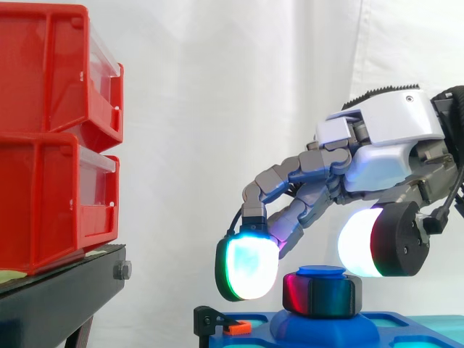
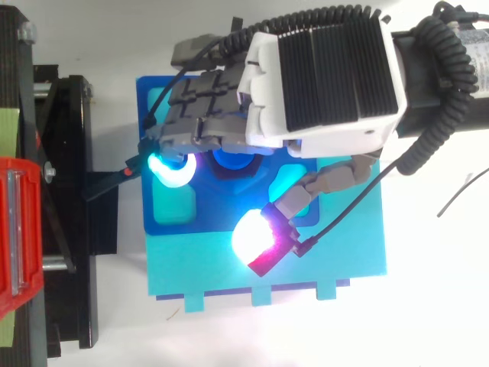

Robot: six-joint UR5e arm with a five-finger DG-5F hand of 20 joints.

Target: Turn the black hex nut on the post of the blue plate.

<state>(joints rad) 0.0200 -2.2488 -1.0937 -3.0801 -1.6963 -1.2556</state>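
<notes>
The black hex nut [image 1: 321,293] sits on a blue post [image 1: 320,271] rising from the blue plate [image 2: 336,245]. My hand [image 1: 391,130] hangs over it from the right, palm down. Its bent fingers reach down to the left of the nut, where a cyan-white glowing fingertip [image 1: 246,267] stands at nut height with a narrow gap to it. The thumb's white and red pad [image 1: 362,243] floats above the nut's right side, apart from it. Nothing is clamped between them. From above, the hand [image 2: 321,76] covers most of the nut, and the post top [image 2: 229,160] peeks out beside the fingers.
Two stacked red bins [image 1: 51,130] rest on a black stand [image 1: 65,290] to the left. A small black clamp with an orange tab [image 1: 238,328] sits at the plate's left edge. Shallow recesses [image 2: 174,205] mark the plate. A thin dark wire [image 2: 458,195] lies on the white table.
</notes>
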